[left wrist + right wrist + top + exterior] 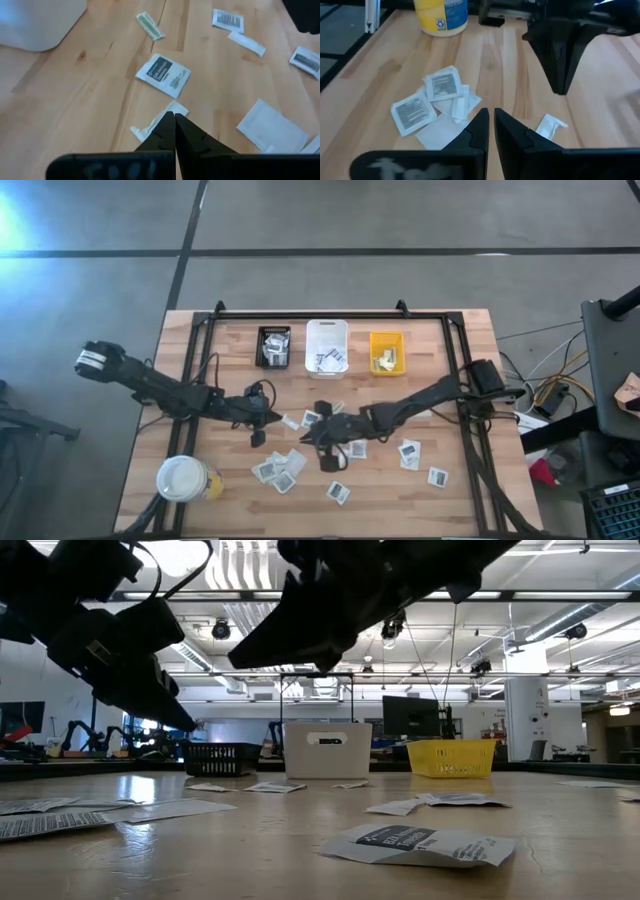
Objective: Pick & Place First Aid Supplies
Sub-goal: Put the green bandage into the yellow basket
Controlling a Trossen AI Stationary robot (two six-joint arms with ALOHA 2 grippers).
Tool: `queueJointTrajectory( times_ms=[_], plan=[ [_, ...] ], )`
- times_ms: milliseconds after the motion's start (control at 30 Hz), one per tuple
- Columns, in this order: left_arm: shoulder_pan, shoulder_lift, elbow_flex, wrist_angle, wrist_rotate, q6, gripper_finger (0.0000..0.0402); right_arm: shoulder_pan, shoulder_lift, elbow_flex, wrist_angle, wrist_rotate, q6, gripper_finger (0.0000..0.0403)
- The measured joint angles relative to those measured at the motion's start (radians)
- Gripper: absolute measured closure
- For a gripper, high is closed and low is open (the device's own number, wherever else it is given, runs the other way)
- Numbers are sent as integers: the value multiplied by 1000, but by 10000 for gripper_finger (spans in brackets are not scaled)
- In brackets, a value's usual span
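Packets point(285, 470): small flat paper squares and strips scattered loose over the near half of the counter point(440, 350), some in a cluster toward the near-left side, others strung toward the near-right corner.
Cluster detail: in the right wrist view, overlapping white squares with grey printed patches point(432, 100), lying flat.
Dark-label packet point(163, 75): white square with a dark printed patch, flat on the wood, just beyond the left claw's tips.
Narrow strip point(150, 25): pale yellow-green, lying alone near the white bin's wall.
Left claw point(258, 435): over the middle-left of the counter; fingers pressed together, tips point(167, 131) at or just above a small crumpled white packet point(157, 120); grip on it not discernible.
Right claw point(327, 457): over the counter's centre, just right of the cluster; fingers nearly together, only a thin gap, nothing seen between them.
Black bin point(273, 346): far edge, leftmost of three, holds packets.
White bin point(327, 345): far edge, middle, a few packets inside.
Yellow bin point(387, 352): far edge, rightmost, pale strips inside.
Cup point(187, 479): white lid, yellow body, near-left corner.
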Motion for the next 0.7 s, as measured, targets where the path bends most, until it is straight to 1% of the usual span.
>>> queueJointTrajectory(
  times_ms=[100,300,467,700],
  plan=[
    [0,29,0,30,0,1,401,-3,32,17,-3,0,-3,385],
    [0,137,1,150,-1,14,401,-11,78,30,-1,-1,4,394],
    [5,192,1,162,-62,-9,401,-17,81,30,-4,0,12,394],
    [8,255,1,178,-40,-42,401,-33,81,30,-2,0,10,394]
  ],
)
